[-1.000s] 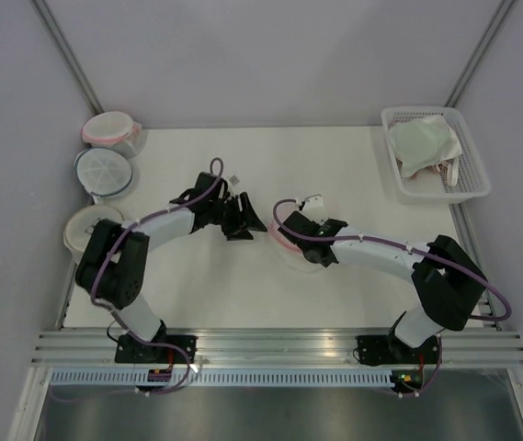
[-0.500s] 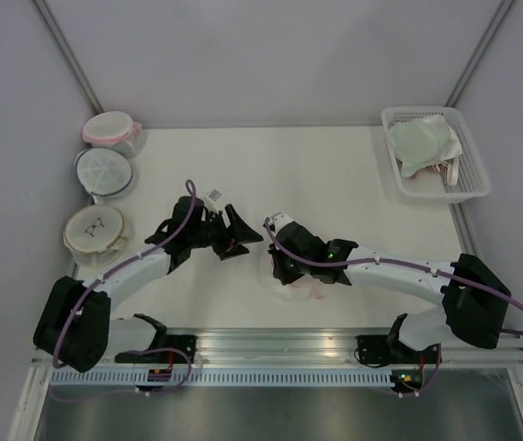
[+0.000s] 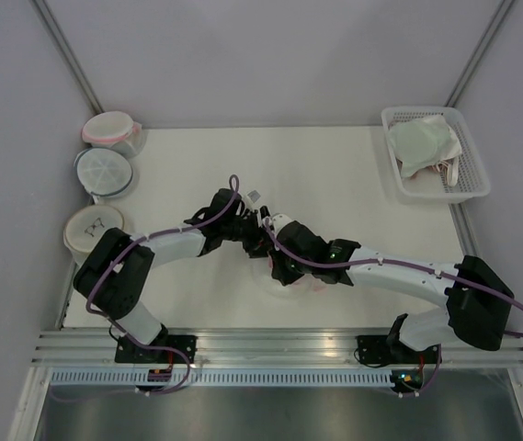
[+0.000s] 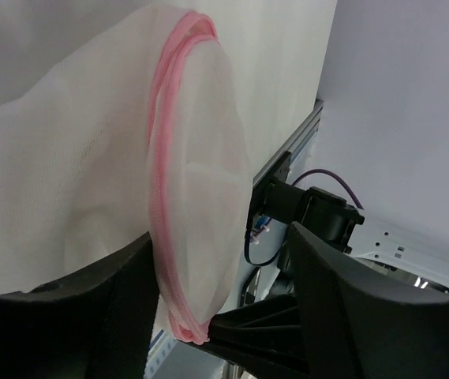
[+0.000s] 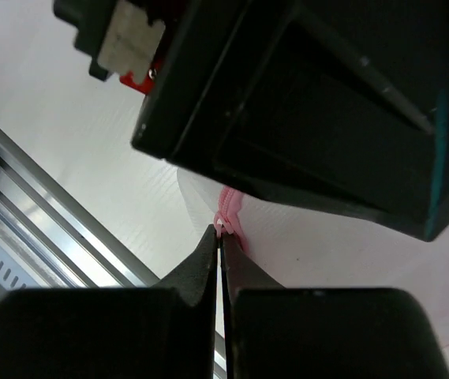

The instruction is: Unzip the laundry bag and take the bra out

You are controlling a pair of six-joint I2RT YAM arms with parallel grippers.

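The laundry bag (image 4: pixel 90 158), white mesh with a pink zipper rim (image 4: pixel 161 221), sits mid-table, mostly covered by both grippers in the top view (image 3: pixel 290 287). My left gripper (image 4: pixel 218 237) stands open with the bag's rim edge between its fingers. The mesh rests against one finger (image 4: pixel 58 316), and a gap separates it from the other. My right gripper (image 5: pixel 222 233) is shut on the small pink zipper pull (image 5: pixel 224 224) at the bag's edge (image 5: pixel 327 260). In the top view the two grippers (image 3: pixel 259 230) (image 3: pixel 278 268) nearly touch. The bra is hidden.
Three round mesh pouches lie at the table's left edge: pink-rimmed (image 3: pixel 111 129), blue-rimmed (image 3: pixel 105 172) and tan-rimmed (image 3: pixel 91 230). A white basket (image 3: pixel 478 180) at the back right holds a pale cloth (image 3: pixel 422 142). An aluminium rail (image 3: pixel 279 344) runs along the near edge.
The right gripper dragged the bag toward the near left, then held still. The left arm swung low, then came right, and its gripper now straddles the bag's rim.
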